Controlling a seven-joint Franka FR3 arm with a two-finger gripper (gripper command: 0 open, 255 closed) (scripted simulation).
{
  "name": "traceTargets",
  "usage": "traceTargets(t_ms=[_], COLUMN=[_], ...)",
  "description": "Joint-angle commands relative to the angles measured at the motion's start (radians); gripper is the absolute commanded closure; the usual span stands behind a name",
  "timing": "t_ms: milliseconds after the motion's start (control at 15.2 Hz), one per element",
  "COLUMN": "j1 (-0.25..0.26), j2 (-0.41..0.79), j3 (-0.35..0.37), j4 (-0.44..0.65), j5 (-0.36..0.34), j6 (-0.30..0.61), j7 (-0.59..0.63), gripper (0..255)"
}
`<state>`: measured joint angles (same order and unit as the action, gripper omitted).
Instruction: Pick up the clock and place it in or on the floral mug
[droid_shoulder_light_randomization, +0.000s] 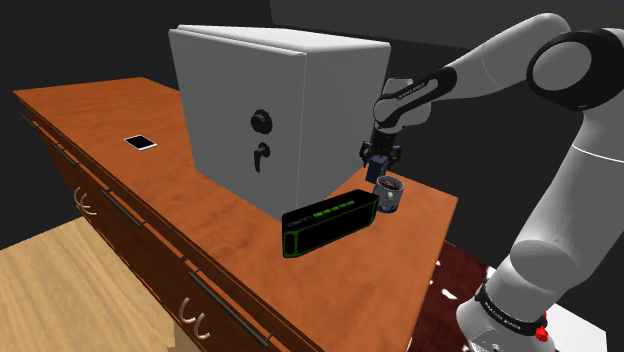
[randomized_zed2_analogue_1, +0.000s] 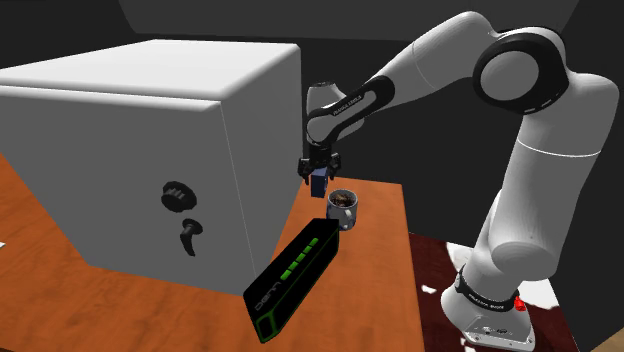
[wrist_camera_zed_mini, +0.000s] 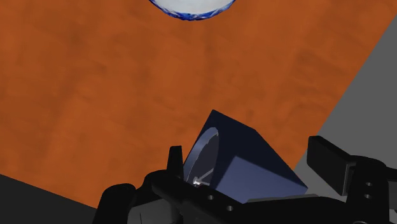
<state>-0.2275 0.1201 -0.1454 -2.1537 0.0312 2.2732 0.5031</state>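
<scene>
A small dark blue cube clock (droid_shoulder_light_randomization: 378, 164) hangs in the air between the fingers of my black gripper (droid_shoulder_light_randomization: 379, 160), which is shut on it. In the wrist view the clock (wrist_camera_zed_mini: 245, 159) shows its round dial, with a finger on either side of it and the gripper (wrist_camera_zed_mini: 249, 156) around it. The floral mug (droid_shoulder_light_randomization: 389, 196) stands upright on the wooden top just below and a little to the side of the clock. In the second exterior view the clock (randomized_zed2_analogue_1: 319, 181) hovers slightly above the mug's rim (randomized_zed2_analogue_1: 343, 196). The mug's blue-white rim (wrist_camera_zed_mini: 191, 7) lies ahead of the gripper.
A big grey safe (droid_shoulder_light_randomization: 270, 110) with a dial and handle stands close beside the gripper. A black speaker with green lights (droid_shoulder_light_randomization: 328, 221) lies in front of the mug. A flat white device (droid_shoulder_light_randomization: 140, 142) lies far along the sideboard top (droid_shoulder_light_randomization: 200, 215). The top's edge (droid_shoulder_light_randomization: 445, 225) is near the mug.
</scene>
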Motion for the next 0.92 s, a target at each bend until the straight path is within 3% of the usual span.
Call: traceTargets(t_ms=[0,198,264,858], j1=[0.0,0.0,0.0,0.0], j2=[0.0,0.0,0.0,0.0], j3=[0.0,0.0,0.0,0.0], j4=[0.0,0.0,0.0,0.0], j5=[0.0,0.0,0.0,0.0], j6=[0.0,0.0,0.0,0.0], j7=[0.0,0.0,0.0,0.0], gripper=[0,0,255,255])
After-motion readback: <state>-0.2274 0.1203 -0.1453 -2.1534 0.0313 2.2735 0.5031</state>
